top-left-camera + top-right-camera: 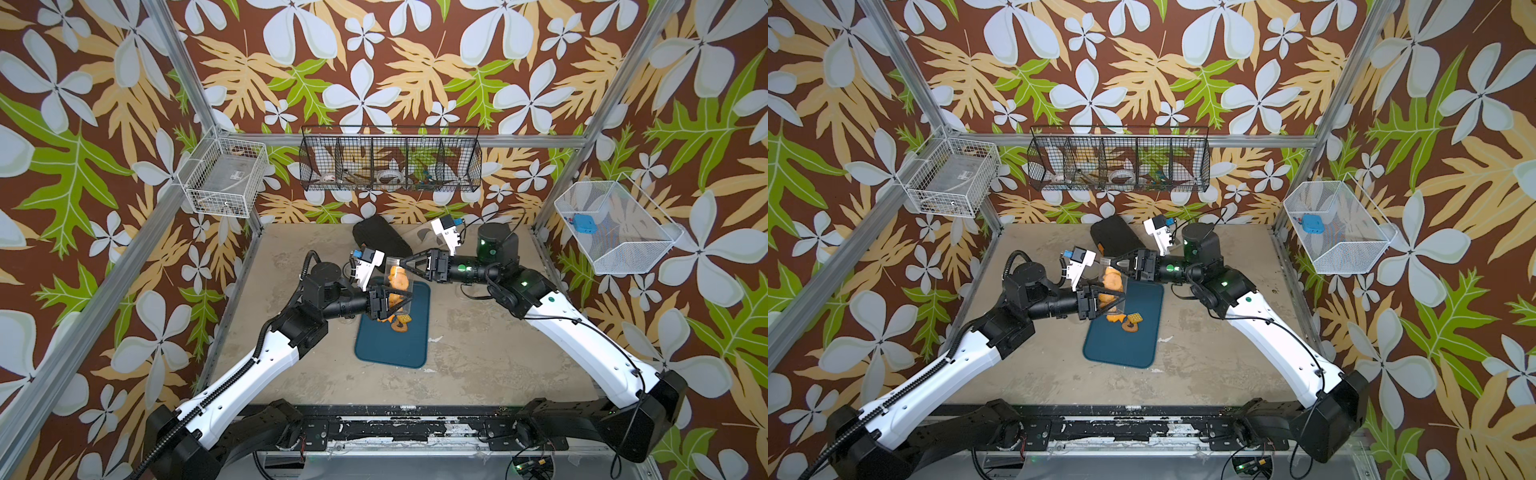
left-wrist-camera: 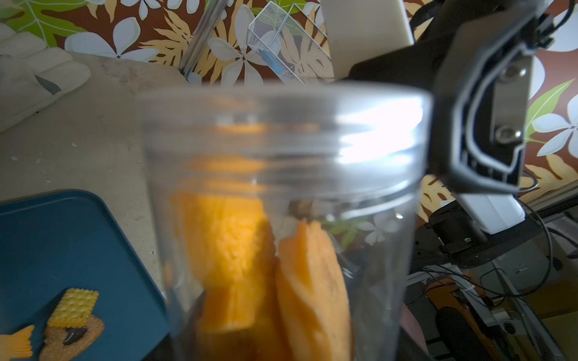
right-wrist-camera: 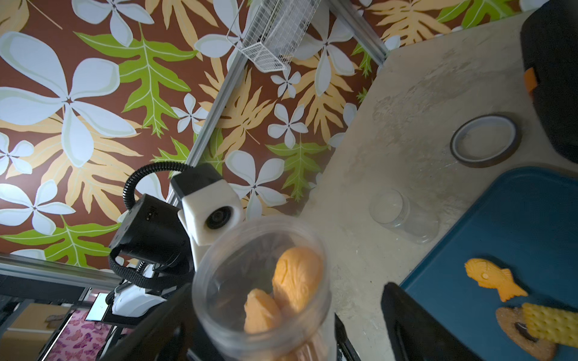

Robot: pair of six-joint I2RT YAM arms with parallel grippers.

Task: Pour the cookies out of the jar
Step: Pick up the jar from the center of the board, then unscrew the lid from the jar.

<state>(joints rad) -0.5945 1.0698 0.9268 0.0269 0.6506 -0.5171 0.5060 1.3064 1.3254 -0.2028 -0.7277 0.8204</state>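
readable text: none | faint mark on black wrist housing: too small to read

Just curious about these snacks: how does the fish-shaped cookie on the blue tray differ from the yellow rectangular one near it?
The fish-shaped cookie has a tail and fins; the rectangular cookie has straight edges and a bumpy grid. The fish is orange, the rectangle paler yellow. The fish lies flat on the blue tray; the rectangle overlaps a round brown cookie. Both are on the tray.
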